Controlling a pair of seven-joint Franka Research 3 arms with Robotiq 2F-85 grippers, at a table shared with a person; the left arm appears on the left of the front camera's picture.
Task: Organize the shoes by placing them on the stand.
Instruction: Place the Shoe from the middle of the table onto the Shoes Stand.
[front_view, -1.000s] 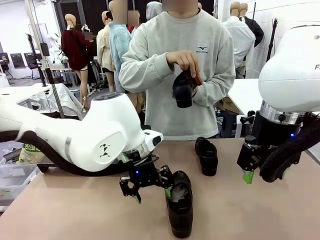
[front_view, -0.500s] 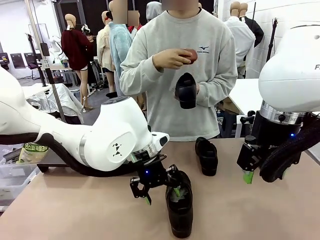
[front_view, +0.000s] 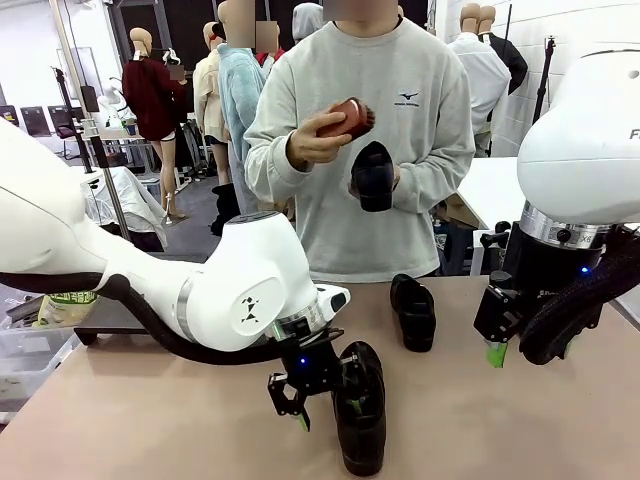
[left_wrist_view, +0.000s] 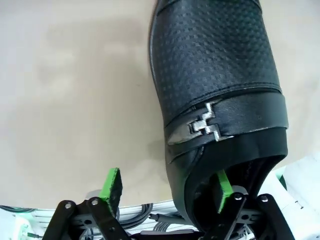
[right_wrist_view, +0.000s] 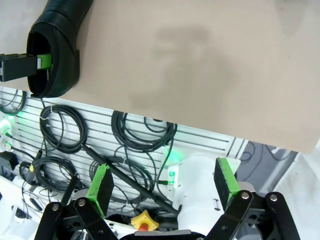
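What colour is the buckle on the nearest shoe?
Silver buckle, black strap; best in the left wrist view.

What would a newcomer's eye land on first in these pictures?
The left tool straddles the heel wall of the near black shoe at the near edge of the table, one pad inside its opening, jaws open. Behind it, the person across the table holds a second shoe and a reddish brush at chest height.

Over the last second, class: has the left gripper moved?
Yes. The left gripper slid toward picture right, nearer the unmoved far shoe; it now straddles the near shoe's wall.
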